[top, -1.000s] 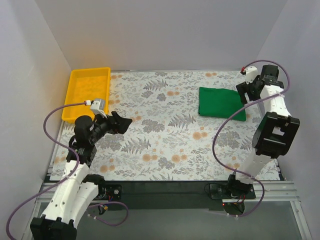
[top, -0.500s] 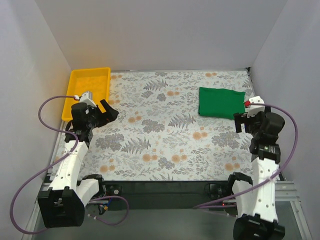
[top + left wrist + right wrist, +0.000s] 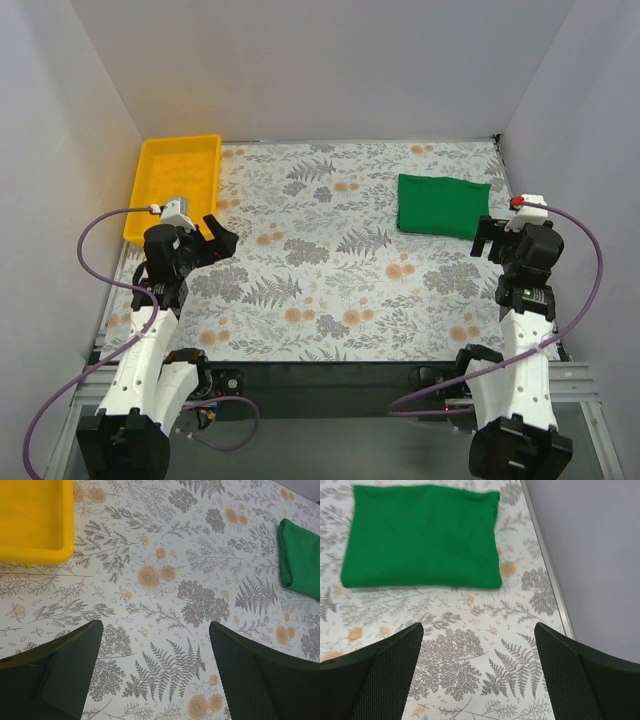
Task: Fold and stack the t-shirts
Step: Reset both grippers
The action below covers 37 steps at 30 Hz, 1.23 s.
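The bright green t-shirt (image 3: 442,205) lies folded into a flat rectangle at the far right of the floral table. It fills the top of the right wrist view (image 3: 422,535) and shows at the right edge of the left wrist view (image 3: 301,557). My right gripper (image 3: 492,236) is open and empty, raised just near and right of the shirt (image 3: 477,672). My left gripper (image 3: 218,240) is open and empty over the left of the table, near the yellow tray (image 3: 155,672).
A yellow plastic tray (image 3: 177,185) stands at the far left corner; its corner also shows in the left wrist view (image 3: 35,527). White walls close the table on three sides. A metal edge rail (image 3: 547,565) runs along the right side by the wall.
Both arms have drawn back toward their bases. The right gripper came away from the shirt's far right side to just near of it. The left gripper pulled back leftward. The shirt stays folded in place.
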### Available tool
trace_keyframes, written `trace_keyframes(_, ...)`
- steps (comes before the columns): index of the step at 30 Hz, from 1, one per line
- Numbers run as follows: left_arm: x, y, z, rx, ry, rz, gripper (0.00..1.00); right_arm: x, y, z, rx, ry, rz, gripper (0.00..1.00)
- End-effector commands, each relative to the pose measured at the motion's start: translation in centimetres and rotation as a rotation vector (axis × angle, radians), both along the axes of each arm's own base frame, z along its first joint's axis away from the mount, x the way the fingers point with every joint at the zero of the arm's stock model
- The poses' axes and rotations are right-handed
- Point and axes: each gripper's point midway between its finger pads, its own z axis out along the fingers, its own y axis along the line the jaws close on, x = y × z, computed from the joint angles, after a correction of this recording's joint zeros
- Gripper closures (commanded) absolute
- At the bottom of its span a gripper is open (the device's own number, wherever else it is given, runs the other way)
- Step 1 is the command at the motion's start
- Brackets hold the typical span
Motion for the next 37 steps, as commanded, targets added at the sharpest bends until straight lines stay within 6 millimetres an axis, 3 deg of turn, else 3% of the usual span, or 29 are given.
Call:
trace_keyframes(1,0.1,0.2,0.5,0.021,-0.035,-0.001,0.13,0.5,-3.2,-0.7,-0.003,0.06,-0.181,0.02)
trace_keyframes(2,0.1,0.2,0.5,0.021,-0.036,0.001,0.13,0.8,-3.6,-1.6,0.001,0.094,-0.198,0.02)
trace_keyframes(10,0.0,0.1,0.6,0.023,-0.043,-0.004,0.13,2.7,-4.0,-2.8,0.07,0.157,-0.233,0.02)
trace_keyframes(37,0.0,0.1,0.8,0.029,-0.062,-0.01,0.13,2.5,-3.6,-3.7,0.014,0.133,-0.169,0.02)
